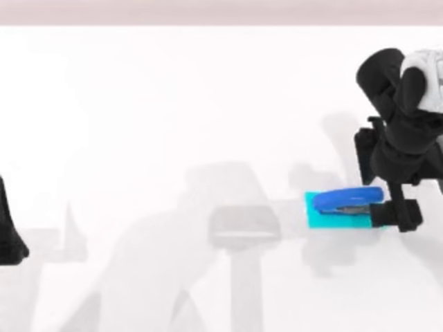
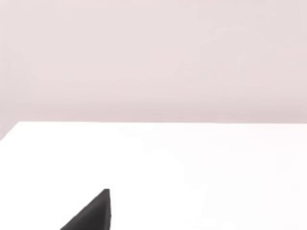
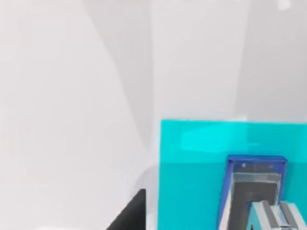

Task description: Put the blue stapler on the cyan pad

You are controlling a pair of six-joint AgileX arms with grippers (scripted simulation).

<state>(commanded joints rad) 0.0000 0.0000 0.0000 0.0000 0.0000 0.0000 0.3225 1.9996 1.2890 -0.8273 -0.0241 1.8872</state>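
The blue stapler [image 1: 346,200] lies flat on the cyan pad [image 1: 324,220] at the table's right, its length running left to right. My right gripper [image 1: 405,216] hovers at the stapler's right end, open, holding nothing. In the right wrist view the stapler [image 3: 254,184] rests on the pad [image 3: 192,182], and one dark fingertip [image 3: 133,215] shows off the pad's edge, away from the stapler. My left gripper [image 1: 10,238] is parked at the table's left edge, open, with one fingertip [image 2: 93,213] visible in its wrist view.
The white table [image 1: 173,124] carries only soft grey shadows of the arms. Its far edge meets a pale wall [image 2: 153,57].
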